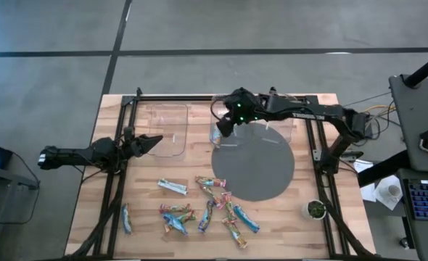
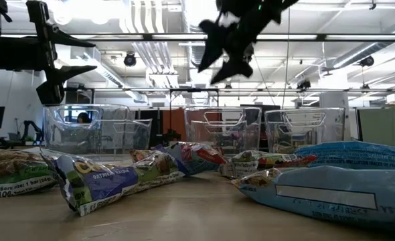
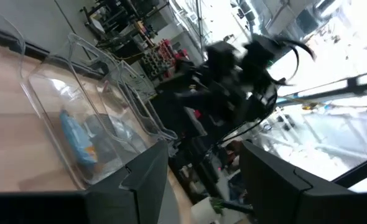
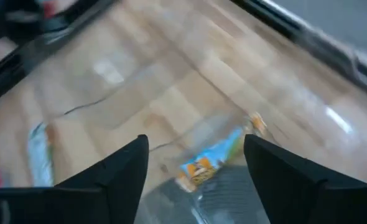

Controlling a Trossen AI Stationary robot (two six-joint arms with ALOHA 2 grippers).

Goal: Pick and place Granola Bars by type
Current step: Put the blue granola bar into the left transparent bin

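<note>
Lying diagonally under the open right gripper (image 4: 196,158): 1 blue bar (image 4: 211,158).

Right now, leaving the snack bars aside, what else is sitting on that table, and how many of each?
Clear bins: 3
Grey round mat: 1
Small pot: 1
Total: 5
</note>
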